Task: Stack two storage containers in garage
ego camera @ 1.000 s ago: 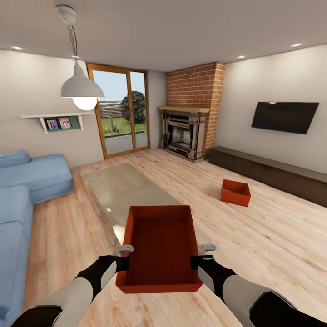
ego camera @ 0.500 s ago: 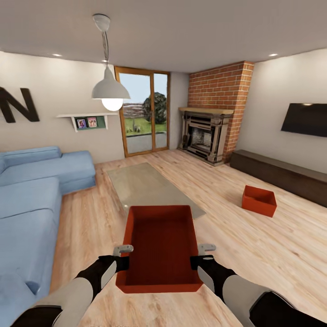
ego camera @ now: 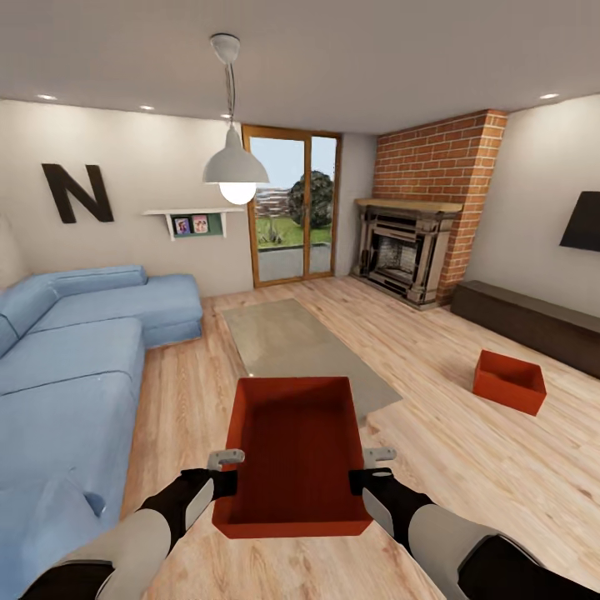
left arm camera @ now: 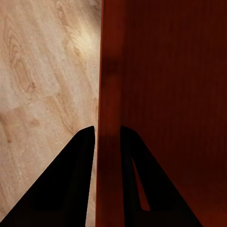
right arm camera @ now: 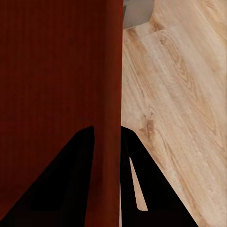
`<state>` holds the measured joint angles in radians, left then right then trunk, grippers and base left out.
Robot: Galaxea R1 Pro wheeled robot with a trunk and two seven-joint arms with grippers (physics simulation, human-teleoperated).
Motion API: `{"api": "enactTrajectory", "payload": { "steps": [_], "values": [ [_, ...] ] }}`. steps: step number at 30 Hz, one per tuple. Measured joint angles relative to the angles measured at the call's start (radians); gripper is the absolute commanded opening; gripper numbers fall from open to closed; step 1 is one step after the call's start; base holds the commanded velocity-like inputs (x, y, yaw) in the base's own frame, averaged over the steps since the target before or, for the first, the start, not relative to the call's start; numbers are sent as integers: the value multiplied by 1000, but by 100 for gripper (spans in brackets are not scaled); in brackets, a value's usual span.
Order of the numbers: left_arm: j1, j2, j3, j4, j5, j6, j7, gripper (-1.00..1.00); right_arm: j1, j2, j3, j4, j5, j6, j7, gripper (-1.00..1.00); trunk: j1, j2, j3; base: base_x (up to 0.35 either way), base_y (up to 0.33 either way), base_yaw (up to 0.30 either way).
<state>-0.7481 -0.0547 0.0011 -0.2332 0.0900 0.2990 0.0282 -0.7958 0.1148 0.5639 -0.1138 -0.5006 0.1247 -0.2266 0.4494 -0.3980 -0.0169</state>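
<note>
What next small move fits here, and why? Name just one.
Probably keep turning the base toward an exit with the grip unchanged. The left gripper and right gripper each pinch a side wall of the carried container, so it looks secure, but the blue sofa, fireplace and second container show this is the living room, not the garage.

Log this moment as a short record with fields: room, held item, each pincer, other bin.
room: living room, wood plank floor, blue sofa, brick fireplace
held item: orange-red container, carried between both arms
left pincer: shut on its left wall
right pincer: shut on its right wall
other bin: second container on the floor by the dark bench
</note>
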Motion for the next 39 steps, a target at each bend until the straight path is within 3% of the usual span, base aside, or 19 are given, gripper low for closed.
{"api": "enactTrajectory", "payload": {
  "steps": [22, 39],
  "values": [
    [0, 0, 0, 0, 3, 0, 1, -100, 0, 0, -6, -2, 10, 5, 1, -100, 0, 0, 0, -5, 0, 0],
    [0, -1, 2, 0, 0, 0, 1, -100, 0, -1, -4, -2, 8, 5, 1, -100, 0, 0, 0, -247, 0, 65]
  ]
}}
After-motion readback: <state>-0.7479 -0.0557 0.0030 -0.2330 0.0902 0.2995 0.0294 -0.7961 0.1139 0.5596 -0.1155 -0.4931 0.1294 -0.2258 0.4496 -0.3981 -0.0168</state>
